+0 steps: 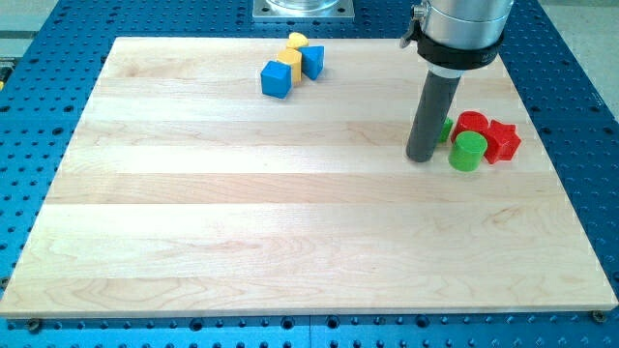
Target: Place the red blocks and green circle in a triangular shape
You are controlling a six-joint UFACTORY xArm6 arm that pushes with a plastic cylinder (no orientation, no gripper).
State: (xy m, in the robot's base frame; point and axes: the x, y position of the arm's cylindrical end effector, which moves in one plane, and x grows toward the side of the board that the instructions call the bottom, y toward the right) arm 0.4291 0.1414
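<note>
- Camera view: pale wood-grain table point(290, 222) on a blue perforated base point(29, 97).
- Smooth green circle point(468, 152) touches the red cylinder point(472, 123) and red star-like block point(502, 141) at the view's right.
- My tip point(420, 157), a plain dark rod without jaws, stands just left of them, partly hiding another green block point(445, 130).
- Two blue blocks point(277, 79) point(312, 62) and two yellow blocks point(296, 41) point(289, 56) cluster near the top.

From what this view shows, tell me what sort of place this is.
Probably a robotics lab bench. A wooden board lies on a blue perforated metal table, the sort used for bolting down equipment. My tip sits just left of a green cylinder and red blocks, small pushing props.
</note>
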